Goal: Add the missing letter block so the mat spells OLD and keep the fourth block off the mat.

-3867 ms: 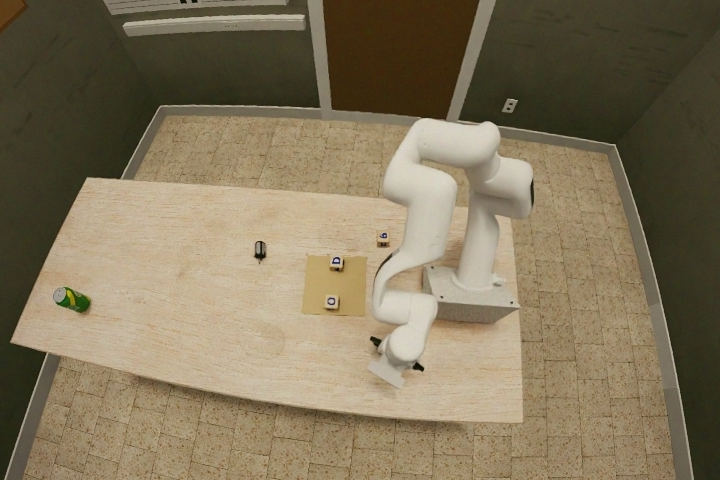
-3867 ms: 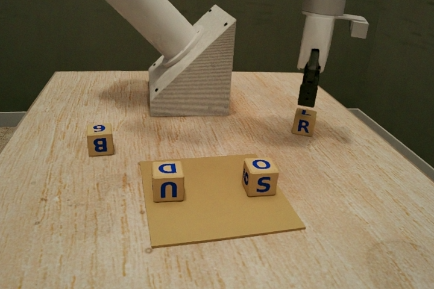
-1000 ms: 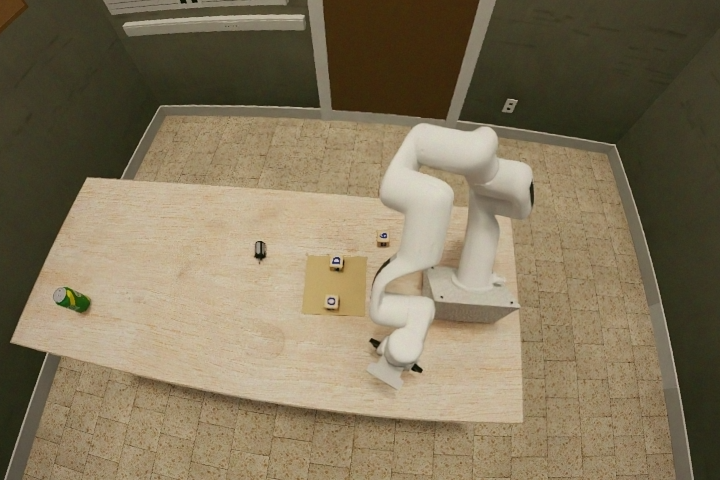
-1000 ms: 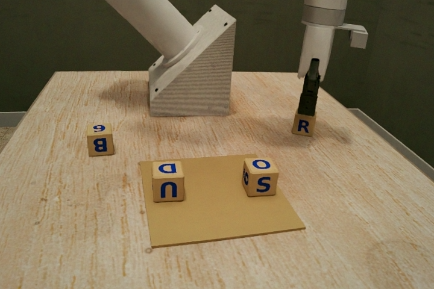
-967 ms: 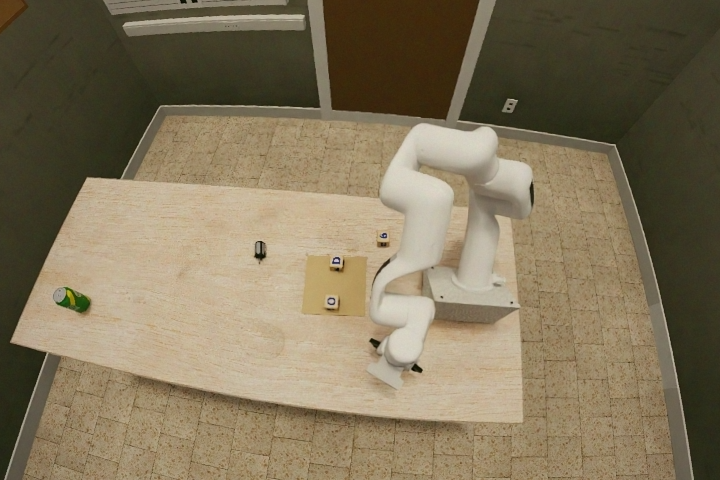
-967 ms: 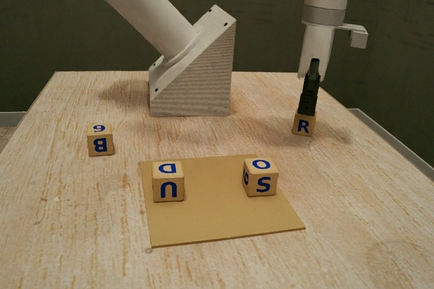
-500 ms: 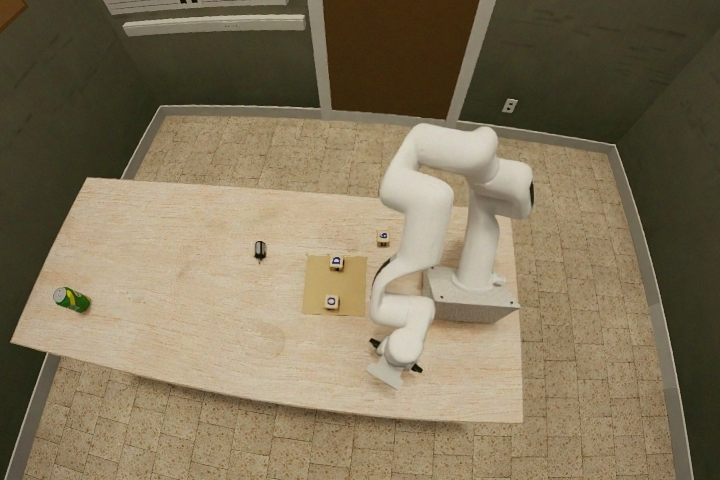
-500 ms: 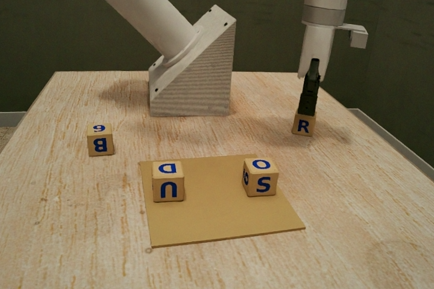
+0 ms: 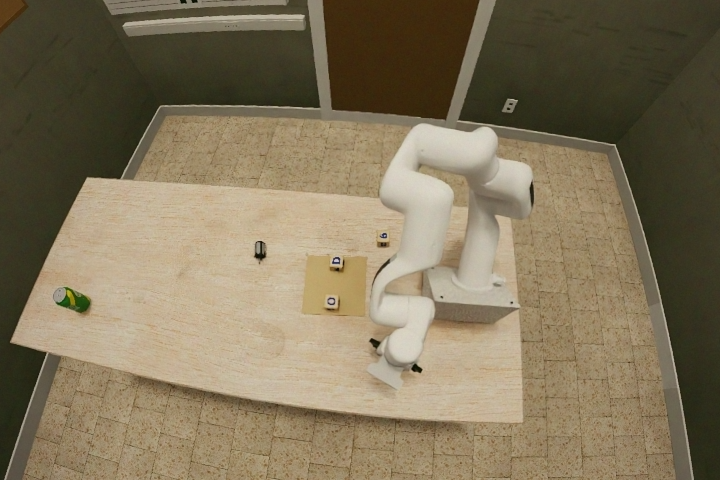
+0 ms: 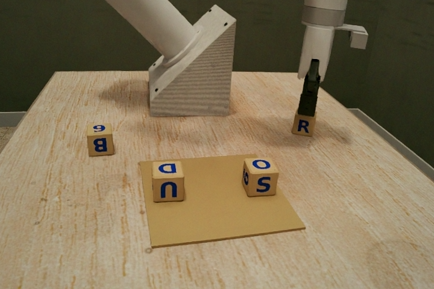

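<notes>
Pretty even, soft overhead light, nothing blown out.

The white arm is the brightest thing in both views, while the dark green walls (image 9: 60,113) stay murky. In the exterior view soft, fuzzy shadows fall behind the arm base (image 10: 220,102) and around the R block (image 10: 303,126). The top view bends hard at the edges, so the desk's near edge bows. Slight compression softness all round, no glare.
</notes>
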You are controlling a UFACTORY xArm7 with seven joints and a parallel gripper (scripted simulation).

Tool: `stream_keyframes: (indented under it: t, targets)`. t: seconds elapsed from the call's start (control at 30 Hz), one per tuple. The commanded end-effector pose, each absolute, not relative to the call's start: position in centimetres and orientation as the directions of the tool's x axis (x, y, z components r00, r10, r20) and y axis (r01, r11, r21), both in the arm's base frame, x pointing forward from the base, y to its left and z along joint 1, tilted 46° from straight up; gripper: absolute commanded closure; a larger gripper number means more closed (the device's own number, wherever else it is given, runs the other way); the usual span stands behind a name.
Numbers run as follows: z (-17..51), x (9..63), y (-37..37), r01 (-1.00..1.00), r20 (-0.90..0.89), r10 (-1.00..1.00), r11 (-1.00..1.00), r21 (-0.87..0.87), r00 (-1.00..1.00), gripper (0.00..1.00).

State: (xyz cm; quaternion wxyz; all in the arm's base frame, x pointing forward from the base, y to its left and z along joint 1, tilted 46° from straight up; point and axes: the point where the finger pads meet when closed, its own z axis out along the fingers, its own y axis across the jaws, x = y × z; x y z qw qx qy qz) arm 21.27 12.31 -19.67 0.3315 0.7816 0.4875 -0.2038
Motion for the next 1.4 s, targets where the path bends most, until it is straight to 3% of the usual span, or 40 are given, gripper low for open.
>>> stream_keyframes:
  t: [0.0,1.37]
  targets:
    - [-19.9,21.3,12.3,0.897,-0.639,0.63,-0.305,0.319,0.441,0.16]
    - [-23.0,21.3,9.2,0.897,-0.639,0.63,-0.305,0.319,0.441,0.16]
